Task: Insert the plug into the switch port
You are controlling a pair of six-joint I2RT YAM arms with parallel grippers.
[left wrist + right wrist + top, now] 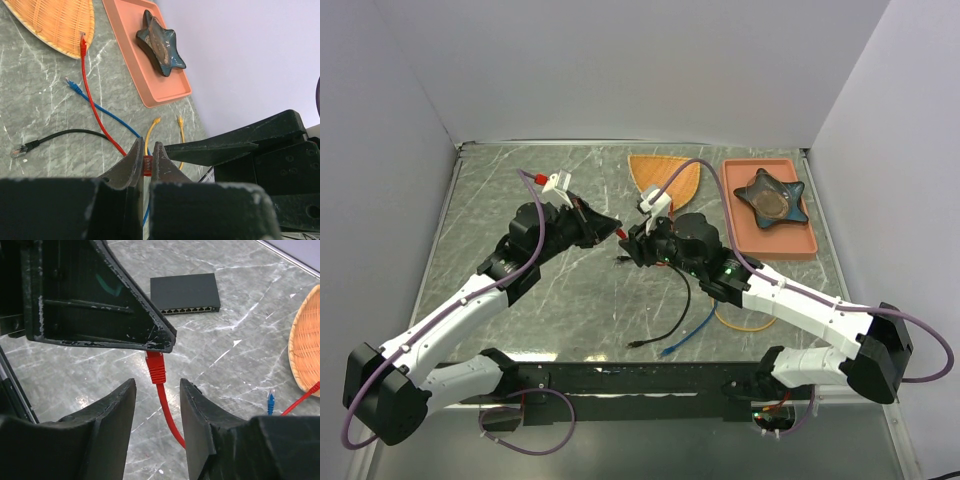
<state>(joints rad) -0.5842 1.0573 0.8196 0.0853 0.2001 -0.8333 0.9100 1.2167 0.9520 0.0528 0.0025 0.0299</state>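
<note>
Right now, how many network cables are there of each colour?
red cable: 1
blue cable: 1
black cable: 1
yellow cable: 1
Total: 4

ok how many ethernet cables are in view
4: red cable pinched in the left gripper, blue cable and black cable lying loose beside it, yellow cable nearer the tray. Others may be hidden.

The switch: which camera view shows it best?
The right wrist view. The switch lies there whole and unblocked, its port row facing the camera. The left wrist view does not show it, and in the top view I cannot find it.
</note>
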